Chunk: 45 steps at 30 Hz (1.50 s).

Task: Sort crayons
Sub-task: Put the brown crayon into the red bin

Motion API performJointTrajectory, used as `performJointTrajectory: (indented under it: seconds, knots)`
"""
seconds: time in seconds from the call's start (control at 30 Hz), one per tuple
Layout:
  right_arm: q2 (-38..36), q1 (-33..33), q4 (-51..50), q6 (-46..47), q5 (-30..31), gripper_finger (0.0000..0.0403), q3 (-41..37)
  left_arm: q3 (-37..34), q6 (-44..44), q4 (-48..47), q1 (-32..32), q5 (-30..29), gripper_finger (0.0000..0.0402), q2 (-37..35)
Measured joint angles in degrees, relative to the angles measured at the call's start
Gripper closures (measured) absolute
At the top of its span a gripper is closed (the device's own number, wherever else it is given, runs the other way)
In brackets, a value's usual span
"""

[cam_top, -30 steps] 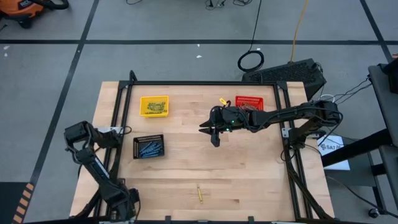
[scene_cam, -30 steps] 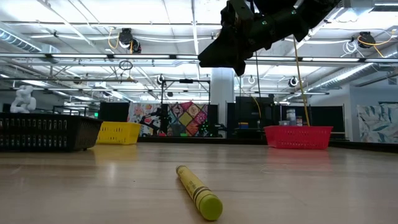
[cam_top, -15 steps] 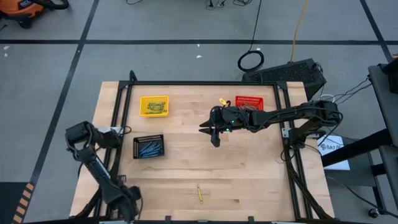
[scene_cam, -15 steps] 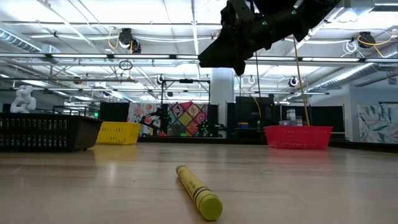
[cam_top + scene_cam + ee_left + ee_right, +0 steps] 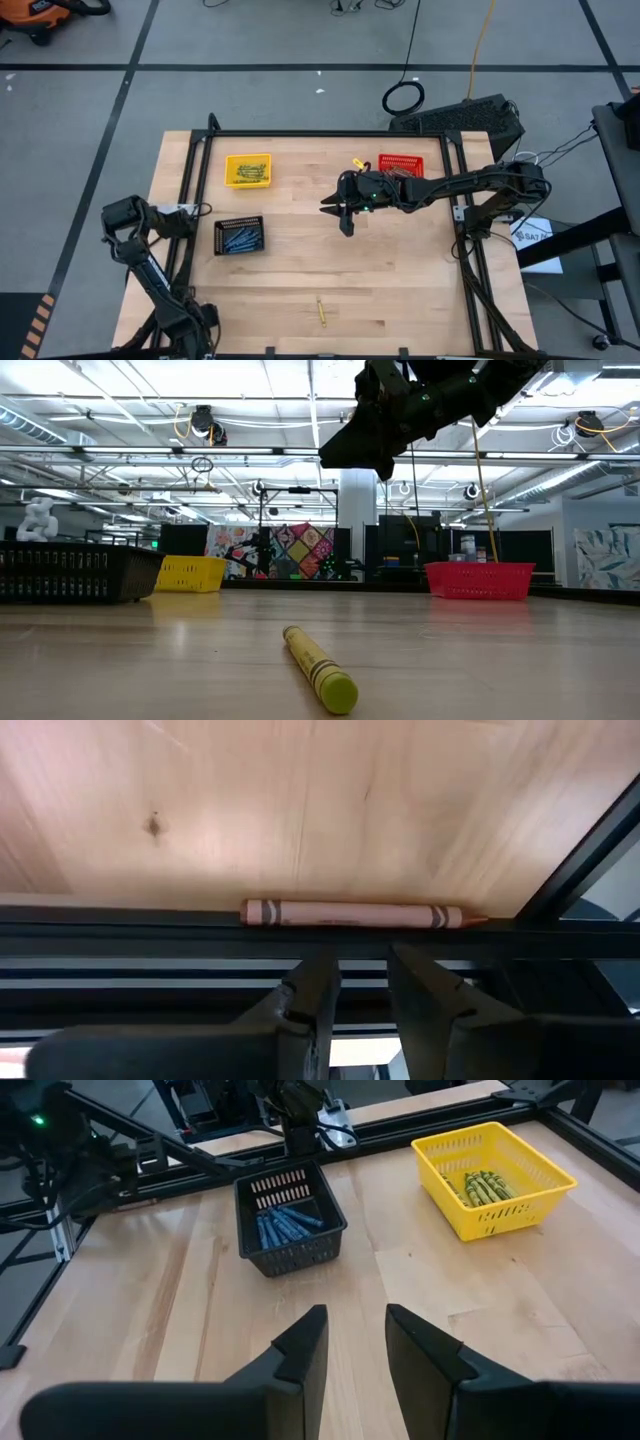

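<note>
A lone yellow crayon (image 5: 321, 311) lies low and centre in the high view on the wooden surface (image 5: 400, 270), well apart from all three baskets: yellow basket (image 5: 248, 169) upper left, black basket (image 5: 239, 236) below it, red basket (image 5: 401, 165) upper right. The right gripper (image 5: 345, 222) hangs mid-frame, jaws slightly parted, gripping nothing. The left gripper (image 5: 362, 985), lower left, jaws parted and holding nothing, faces a brown-red crayon (image 5: 352, 913) lying against the black frame rail (image 5: 150, 935).

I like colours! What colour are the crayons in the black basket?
Blue crayons, seen best in the right wrist view.
</note>
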Motion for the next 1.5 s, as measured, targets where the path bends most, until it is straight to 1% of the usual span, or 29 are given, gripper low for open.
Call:
performJointTrajectory:
  seconds: [0.07, 0.2, 0.33, 0.43, 0.63, 0.8, 0.97, 1.03, 1.23, 1.5]
  knots:
    - [0.0, 0.0, 0.0, 0.0, 0.0, 0.0312, 0.0, -0.2, 0.7, 0.0, -0.3, 0.0, 0.0319, -0.1]
    - [0.0, 0.0, 0.0, 0.0, 0.0, 0.0312, 0.0, -0.2, 4.0, -0.2, -0.7, -0.2, 0.0341, -0.1]
    - [0.0, 0.0, 0.0, 0.3, 0.0, 0.0312, 0.0, -0.3, 4.0, -0.3, 0.1, -0.6, 0.0362, -0.1]
    - [0.0, 0.0, 0.0, 0.3, 0.0, 0.0312, 0.0, -0.3, 4.3, -0.4, 1.0, -0.3, 0.0368, 0.0]
    - [0.0, 0.0, 0.0, 0.2, 0.0, 0.0312, 0.0, -0.4, 9.1, -0.2, 1.7, -0.2, 0.0372, 0.1]
    - [0.0, 0.0, -0.1, 0.2, 0.0, 0.0312, 0.0, -0.4, 10.4, 0.3, 2.0, -0.8, 0.0399, 0.1]
    - [0.0, 0.0, -0.1, 0.2, 0.0, 0.0312, 0.0, -0.5, 10.5, 3.7, 2.1, -4.2, 0.0401, 0.3]
    - [0.0, 0.0, -0.1, 0.2, 0.0, 0.0312, 0.0, -0.5, 10.4, 4.5, 2.1, -4.4, 0.0401, 0.3]
    - [0.0, 0.0, -0.2, 0.0, 0.0, 0.0312, 0.0, -0.5, 8.6, 2.4, 2.1, -1.9, 0.0401, 0.2]
    - [0.0, 0.0, -0.2, 0.2, 0.0, 0.0312, 0.0, -1.6, 8.5, 3.3, 1.2, 0.8, 0.0401, 0.1]
